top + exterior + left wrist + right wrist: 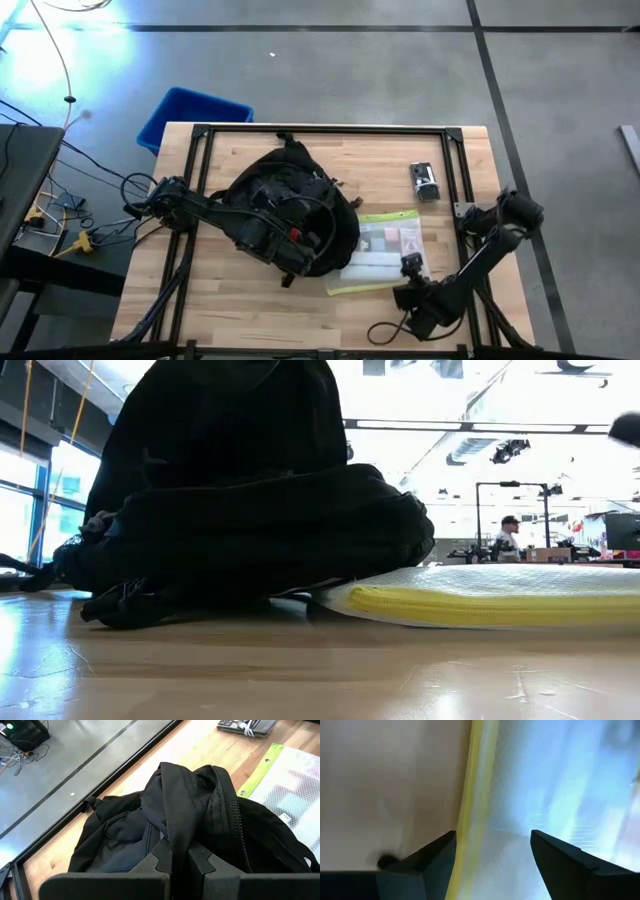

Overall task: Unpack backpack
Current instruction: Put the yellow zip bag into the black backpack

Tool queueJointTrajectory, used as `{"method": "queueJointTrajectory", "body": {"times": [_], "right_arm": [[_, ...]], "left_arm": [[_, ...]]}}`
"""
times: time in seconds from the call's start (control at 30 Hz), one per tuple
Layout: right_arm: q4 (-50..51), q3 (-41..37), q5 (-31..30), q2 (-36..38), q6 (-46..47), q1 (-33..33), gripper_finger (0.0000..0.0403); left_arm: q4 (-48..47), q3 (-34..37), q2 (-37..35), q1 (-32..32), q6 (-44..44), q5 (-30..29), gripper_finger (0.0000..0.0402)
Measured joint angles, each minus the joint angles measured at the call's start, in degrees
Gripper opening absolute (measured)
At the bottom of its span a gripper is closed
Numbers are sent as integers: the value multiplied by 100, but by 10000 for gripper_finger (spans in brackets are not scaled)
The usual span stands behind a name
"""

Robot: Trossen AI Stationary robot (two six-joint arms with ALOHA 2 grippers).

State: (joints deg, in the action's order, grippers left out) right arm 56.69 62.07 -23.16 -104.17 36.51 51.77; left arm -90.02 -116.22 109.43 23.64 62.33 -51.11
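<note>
Backpack and pouch crowd centre; near table edge bare.

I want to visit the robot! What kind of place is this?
Probably a robotics lab or workshop: a wooden table on a bare concrete floor, loose cables beside it, and across the room more equipment and a person working.

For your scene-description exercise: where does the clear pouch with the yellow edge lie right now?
In the high view the clear pouch lies flat on the table's right half, against the backpack, with the open right gripper over its near edge.
</note>
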Motion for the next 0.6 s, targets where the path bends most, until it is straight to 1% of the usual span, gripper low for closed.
{"method": "queueJointTrajectory", "body": {"times": [0.17, 0.27, 0.33, 0.43, 0.57, 0.6], "right_arm": [[43, -219, -77, -284, 265, -119, 240], [68, -228, 61, -286, 393, -358, 215], [-4, -290, 120, -287, 386, -546, 183], [-243, -461, 344, -273, 134, -894, 127], [-396, -580, 411, -265, -104, -1215, 31], [-322, -561, 380, -284, -250, -1237, 17]], "left_arm": [[-1, 0, 0, 0, 0, 0, 0], [0, 0, 0, 2, 0, 0, 0], [-2, 0, 0, 0, 0, 0, 0], [-2, 0, 0, 0, 0, 0, 0], [0, 0, 0, 2, 0, 0, 0], [0, 0, 0, 5, 0, 0, 0]]}}
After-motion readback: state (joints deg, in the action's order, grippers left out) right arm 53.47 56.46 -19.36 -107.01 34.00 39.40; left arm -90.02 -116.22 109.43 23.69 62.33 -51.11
